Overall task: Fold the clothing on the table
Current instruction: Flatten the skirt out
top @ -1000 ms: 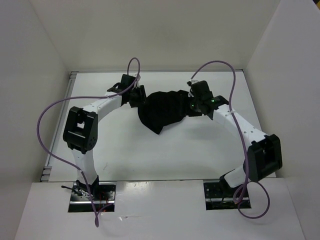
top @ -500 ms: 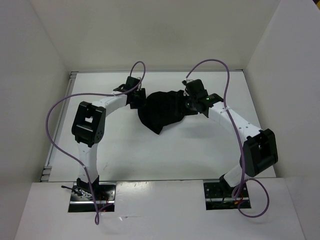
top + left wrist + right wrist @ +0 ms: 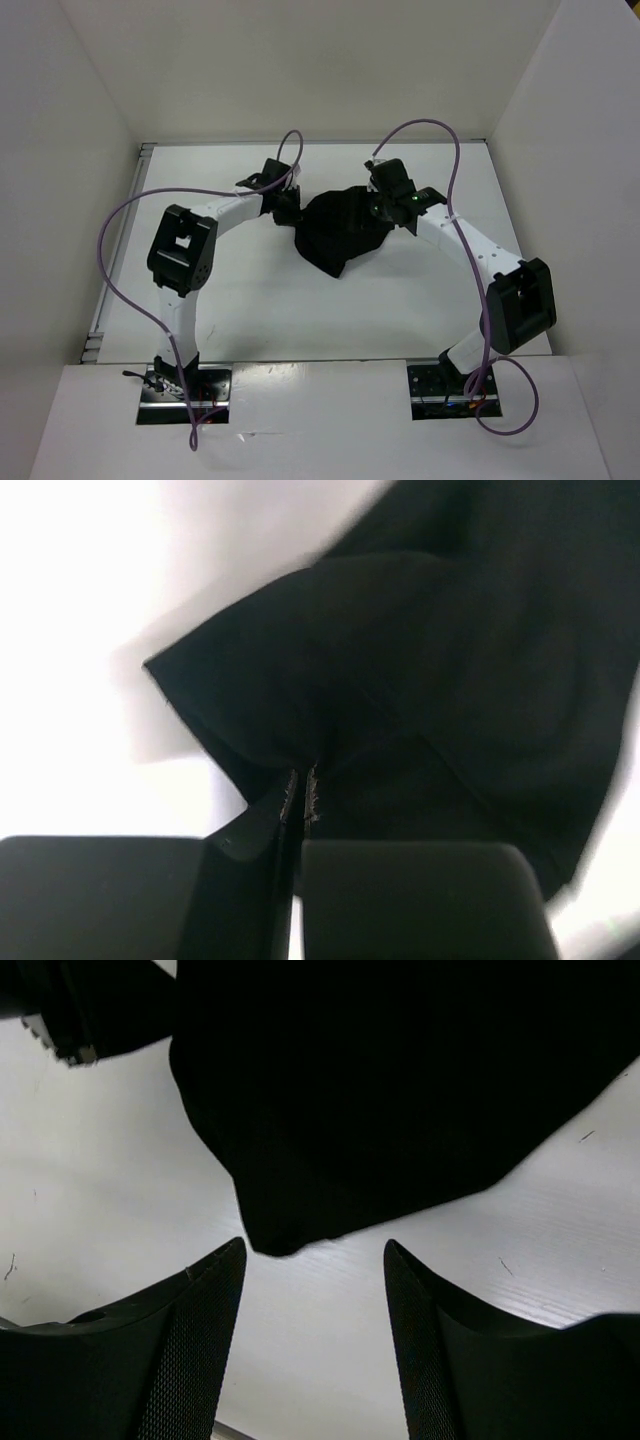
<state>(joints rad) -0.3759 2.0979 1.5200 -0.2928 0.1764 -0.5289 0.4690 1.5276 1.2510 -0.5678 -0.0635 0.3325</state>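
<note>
Now the left gripper (image 3: 292,208) sits at the left edge of the clothing (image 3: 338,228). On its wrist camera the fingers (image 3: 410,895) are pressed tight together, with a fold of black fabric drawn up right into the tips. That's a pinch on the hem. From there the cloth slopes away to the right in soft creases, and white table (image 3: 300,310) shows on the left.

Over on the other side, the right gripper (image 3: 381,208) hovers at the clothing's right edge. Its wrist view shows the two textured fingers (image 3: 190,1350) spread well apart. Bare table lies between them and a rounded corner of the fabric is just beyond the tips, so nothing is gripped there.

From above, the clothing lies bunched on the far half of the table, between the two grippers, with one pointed corner reaching toward the near side. Both arms curve inward toward it, and purple cables (image 3: 118,270) loop off each one.
</note>
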